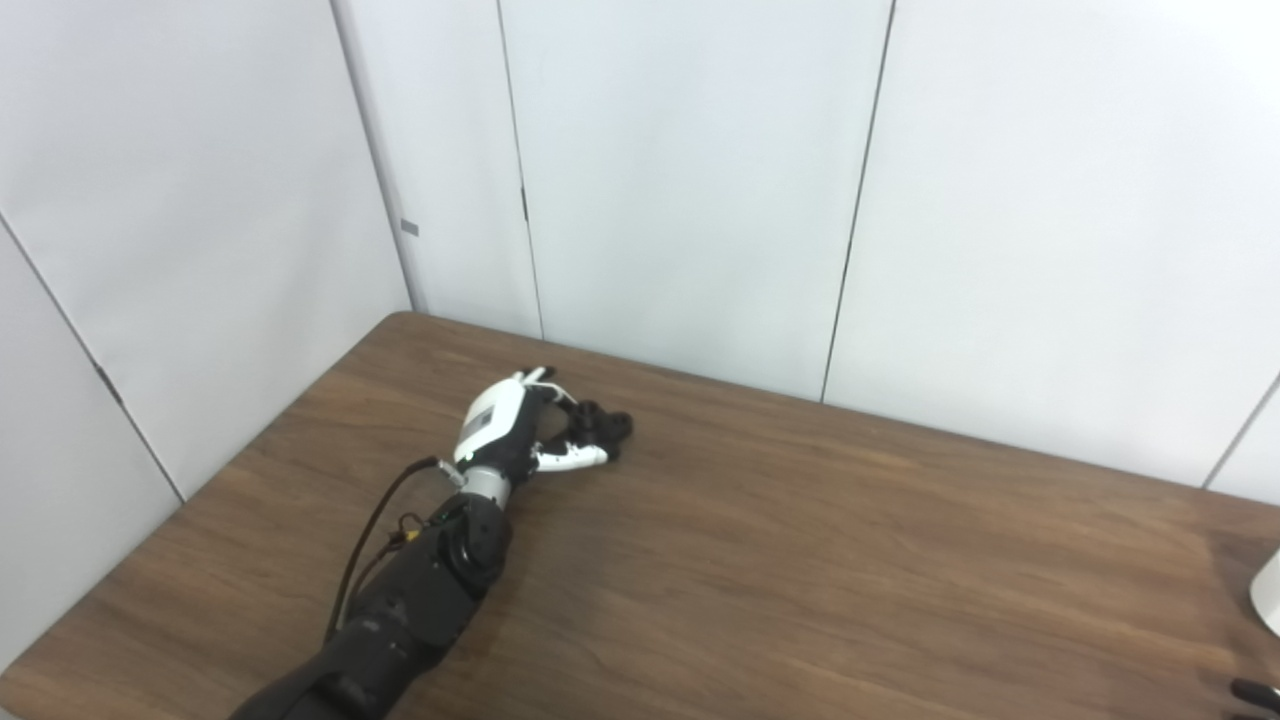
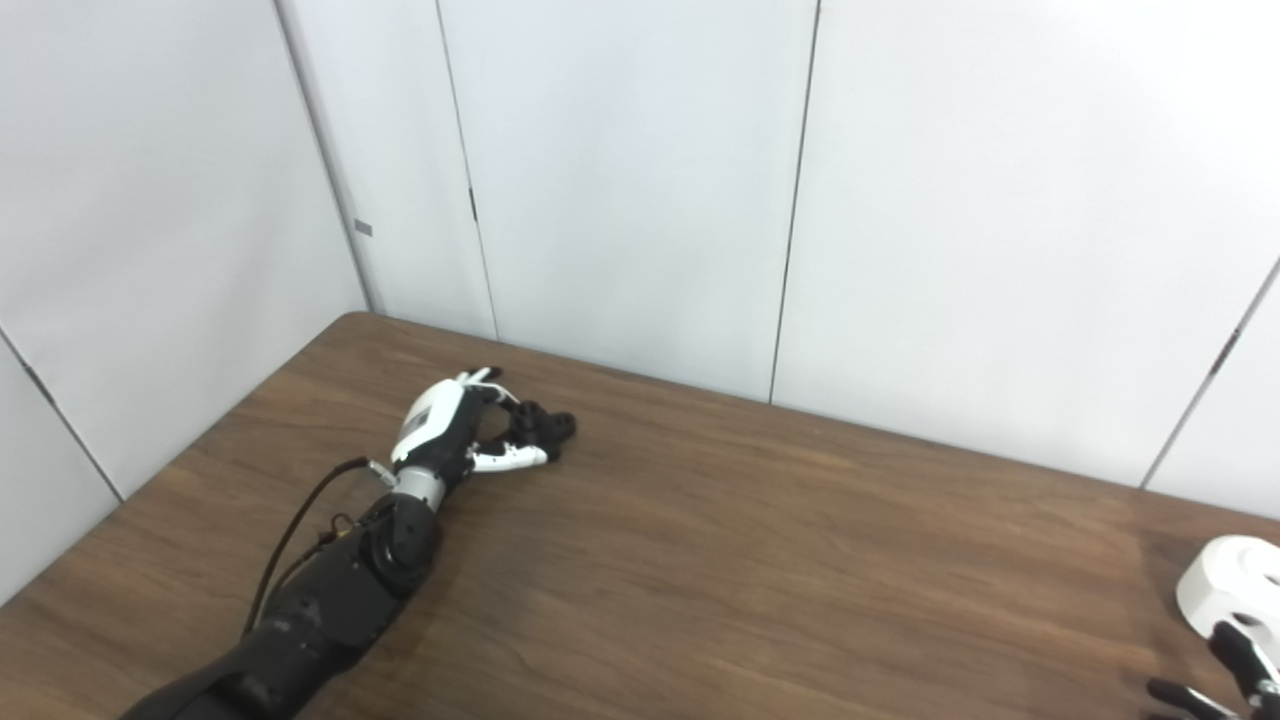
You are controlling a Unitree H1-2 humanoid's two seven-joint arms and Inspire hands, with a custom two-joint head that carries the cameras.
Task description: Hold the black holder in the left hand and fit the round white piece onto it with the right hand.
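1. The left hand [image 1: 510,425] lies low on the table [image 1: 800,560] at the far left, fingers curled around the black holder [image 1: 598,425], the thumb [image 1: 572,458] reaching along its near side. The fingers look partly closed on the holder, but whether they truly clamp it or only rest against it cannot be told at this size.

2. The black holder sits on the table surface, not lifted, its lumpy dark body poking out to the right of the fingers.

3. Of the right hand [image 2: 1225,665] only dark fingertips show at the near right corner in the right eye view, just beside the round white piece [image 2: 1225,590]. How far they are spread, and whether they touch it, cannot be told.

4. The round white piece rests on the table at the far right edge of the view, well apart from the holder, with bare wood between them.

5. The step in hand appears to be securing both parts. To do it well, the left hand should close firmly with the thumb opposing the fingers, leaving the holder's mounting end exposed toward the right.

6. The right hand should take the white piece by its rim, keeping its opening free, so the two can meet squarely between the arms.
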